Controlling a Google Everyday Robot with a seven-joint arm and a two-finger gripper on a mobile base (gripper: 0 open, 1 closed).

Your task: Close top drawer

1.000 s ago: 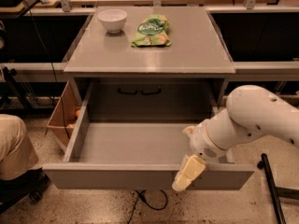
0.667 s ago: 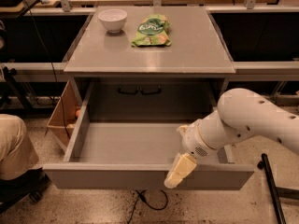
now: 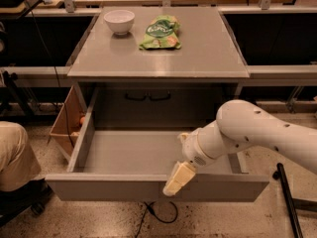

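Note:
The top drawer [image 3: 124,155] is a wide, shallow grey drawer pulled far out of the grey cabinet, with nothing inside. Its flat front panel [image 3: 99,188] faces me at the bottom. My white arm reaches in from the right. My gripper [image 3: 178,178], with cream-coloured fingers, hangs over the middle of the front panel's top edge, pointing down and left.
A white bowl [image 3: 119,21] and a green chip bag [image 3: 161,32] sit on the cabinet top [image 3: 198,53]. A cardboard box [image 3: 67,125] stands left of the drawer. A person's knee [image 3: 15,155] is at the left. A black cable [image 3: 161,214] lies on the floor below.
My arm and gripper have moved left along the drawer's front panel, from near its right end toward its middle. The drawer has not visibly moved.

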